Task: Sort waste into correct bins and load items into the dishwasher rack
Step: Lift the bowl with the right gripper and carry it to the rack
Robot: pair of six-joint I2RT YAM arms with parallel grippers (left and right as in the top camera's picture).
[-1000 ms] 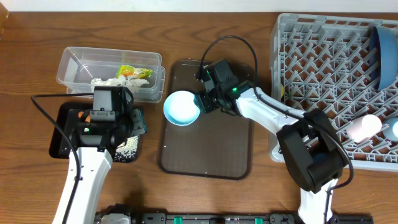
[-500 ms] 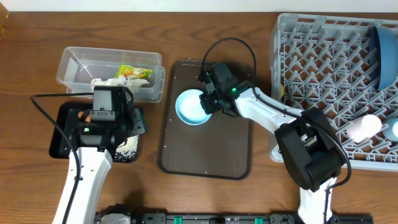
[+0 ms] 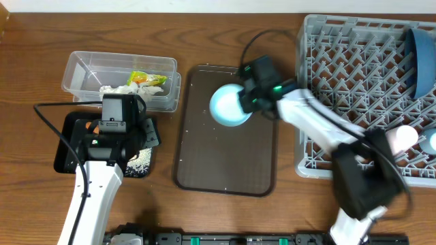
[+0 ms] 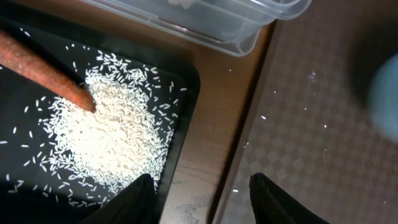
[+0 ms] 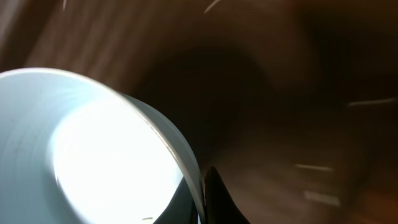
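Note:
My right gripper (image 3: 249, 101) is shut on the rim of the white bowl (image 3: 228, 105) and holds it above the brown tray (image 3: 225, 167); the bowl fills the lower left of the right wrist view (image 5: 93, 149). My left gripper (image 4: 199, 199) is open and empty over the black tray's (image 3: 67, 146) right edge. Rice (image 4: 115, 130) and a carrot (image 4: 43, 68) lie in the black tray. The clear tub (image 3: 88, 71) holds the wrapper (image 3: 146, 79) and tissue (image 3: 119, 89). The grey rack (image 3: 354, 75) holds the blue plate (image 3: 421, 58), a pink cup (image 3: 398, 139) and a light-blue cup (image 3: 430, 141).
The brown tray (image 4: 323, 124) carries a few stray rice grains and lies between the bins and the rack. Wooden table (image 3: 27, 82) surrounds everything. The left arm's cable runs across the table at the left. The spoon is out of view.
My right gripper has carried the white bowl to the right across the brown tray, toward the rack. The left arm has not moved.

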